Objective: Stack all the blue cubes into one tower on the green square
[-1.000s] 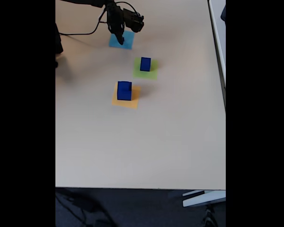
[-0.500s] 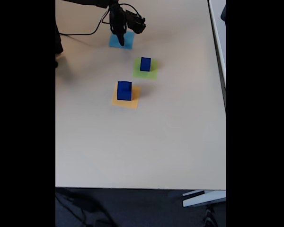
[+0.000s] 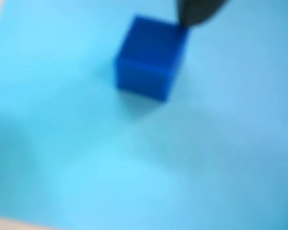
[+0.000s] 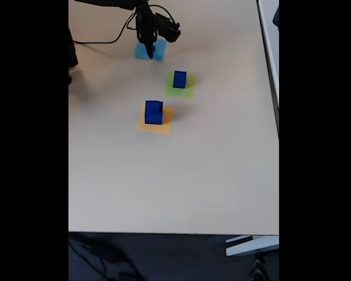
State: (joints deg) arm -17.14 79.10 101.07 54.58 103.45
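A small blue cube sits on the light-blue paper square, blurred in the wrist view. One dark fingertip touches its upper right corner. In the fixed view my gripper hangs low over the light-blue square at the table's far side, and I cannot make out the gap between its fingers. A medium blue cube stands on the green square. A larger blue cube stands on the orange-yellow square.
A black cable trails across the table to the left of the arm. The table's right edge runs along a white rail. Bare tabletop stretches toward the near edge.
The gripper has shifted slightly to the right over the light-blue square. The two cubes on the green and orange-yellow squares have not moved.
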